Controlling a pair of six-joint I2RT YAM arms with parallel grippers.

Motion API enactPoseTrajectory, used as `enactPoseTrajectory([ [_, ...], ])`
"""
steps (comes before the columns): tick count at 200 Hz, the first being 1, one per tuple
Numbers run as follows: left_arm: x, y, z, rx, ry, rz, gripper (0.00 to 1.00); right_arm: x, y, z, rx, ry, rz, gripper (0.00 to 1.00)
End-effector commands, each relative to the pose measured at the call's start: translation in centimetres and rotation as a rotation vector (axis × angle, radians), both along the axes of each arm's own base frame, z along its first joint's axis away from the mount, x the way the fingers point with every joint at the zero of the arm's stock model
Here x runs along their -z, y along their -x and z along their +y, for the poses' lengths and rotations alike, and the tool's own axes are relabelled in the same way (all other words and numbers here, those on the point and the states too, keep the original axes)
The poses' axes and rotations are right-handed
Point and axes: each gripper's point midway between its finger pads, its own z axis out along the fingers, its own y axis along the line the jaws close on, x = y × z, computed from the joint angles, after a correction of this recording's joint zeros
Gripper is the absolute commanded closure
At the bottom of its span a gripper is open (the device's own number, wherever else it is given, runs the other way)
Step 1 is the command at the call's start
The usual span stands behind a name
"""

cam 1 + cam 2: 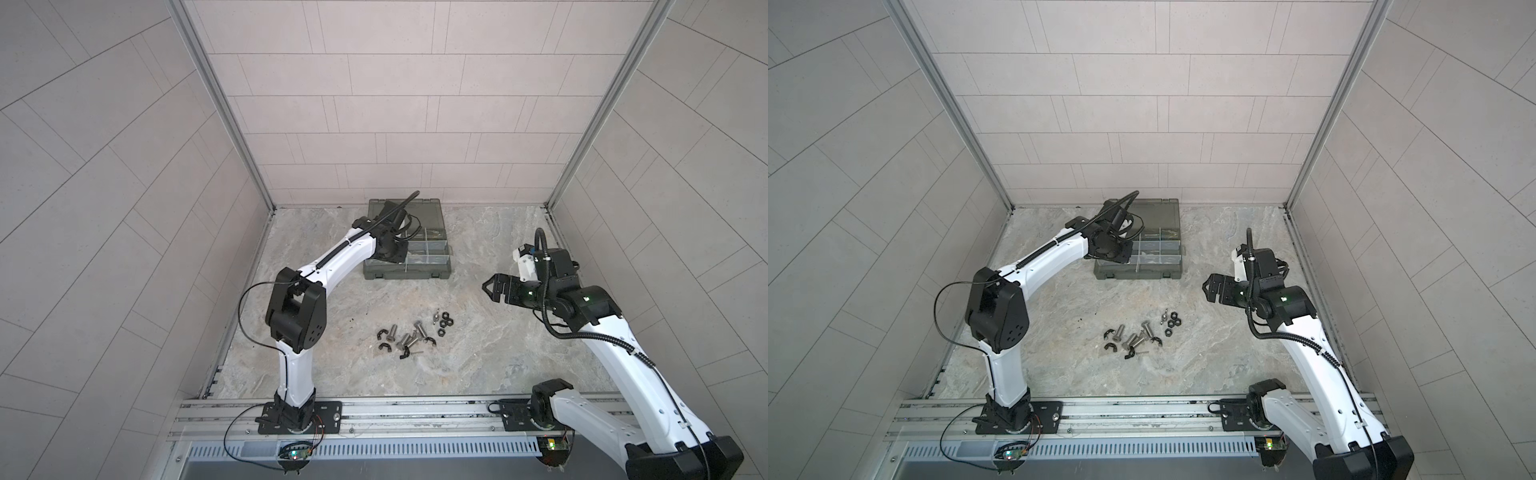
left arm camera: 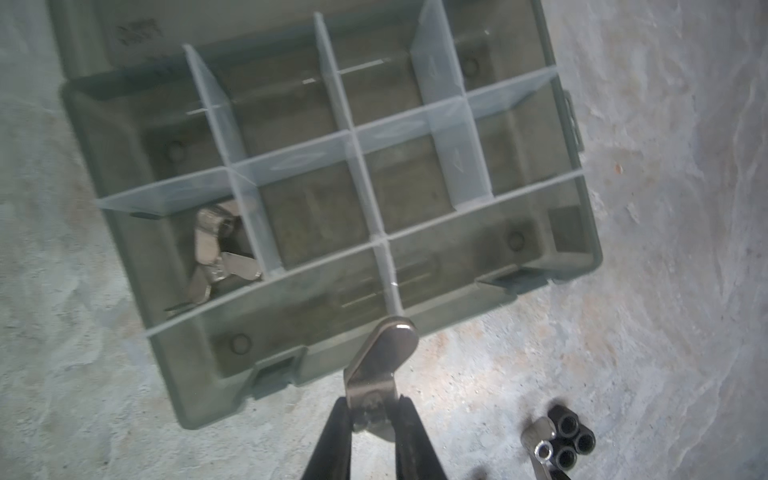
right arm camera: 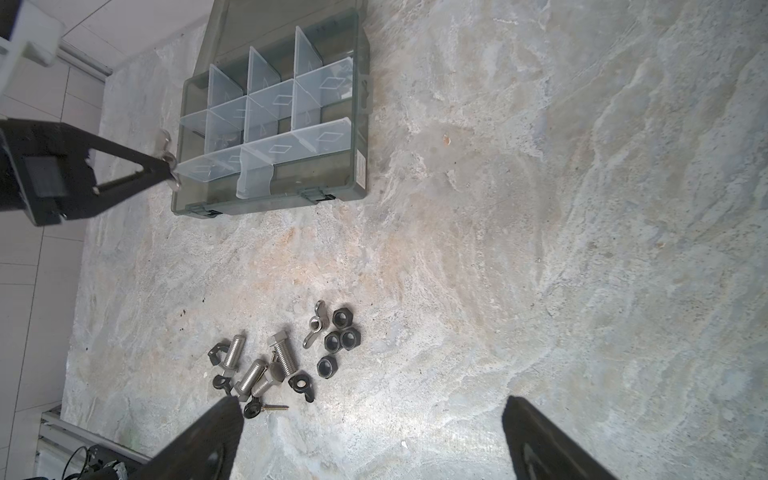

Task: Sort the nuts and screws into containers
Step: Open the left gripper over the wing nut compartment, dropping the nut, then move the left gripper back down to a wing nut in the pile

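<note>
The left gripper (image 2: pixel 374 409) is clamped on a silver wing nut (image 2: pixel 380 365) at the case's (image 1: pixel 407 274) left edge, centre of both top views. The right gripper (image 3: pixel 372 405), at right, stands wide apart and empty. The screws (image 1: pixel 419 330) and nuts (image 1: pixel 444 322) lie below the case; 2 more wing nuts sit in 1 compartment (image 2: pixel 166 249).

Pale tiled walls (image 1: pixel 395 104), marbled stone floor (image 1: pixel 478 353)

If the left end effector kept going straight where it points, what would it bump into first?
Probably the organiser case: the left end effector, shut on a silver wing nut, aims at its near rim. Depth is unclear; it might pass over it instead.
</note>
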Motion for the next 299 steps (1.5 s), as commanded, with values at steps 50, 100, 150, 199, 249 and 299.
enactPoseTrajectory([
  [50,1.2,-4.7,5.2,-0.120,0.011,0.010,0.84,-0.3,-1.1,0.0,0.008,0.001,-0.002,0.01],
  [100,3.3,-6.5,5.9,-0.145,0.021,0.036,0.84,0.2,-1.4,0.0,0.009,0.005,0.010,0.01],
  [150,4.7,-7.1,6.5,-0.158,0.016,0.060,0.73,0.5,-1.6,0.0,0.011,0.006,0.018,0.01],
  [199,4.2,-6.0,6.0,-0.134,0.053,0.080,0.59,0.7,-1.7,0.1,0.006,0.000,0.023,0.01],
  [249,1.2,0.4,0.3,-0.029,0.102,0.052,0.60,0.9,-1.0,-0.2,0.028,-0.002,0.016,0.01],
  [299,3.1,9.6,-7.7,0.203,0.099,0.057,0.58,0.1,0.9,-1.1,0.039,0.025,-0.010,0.01],
])
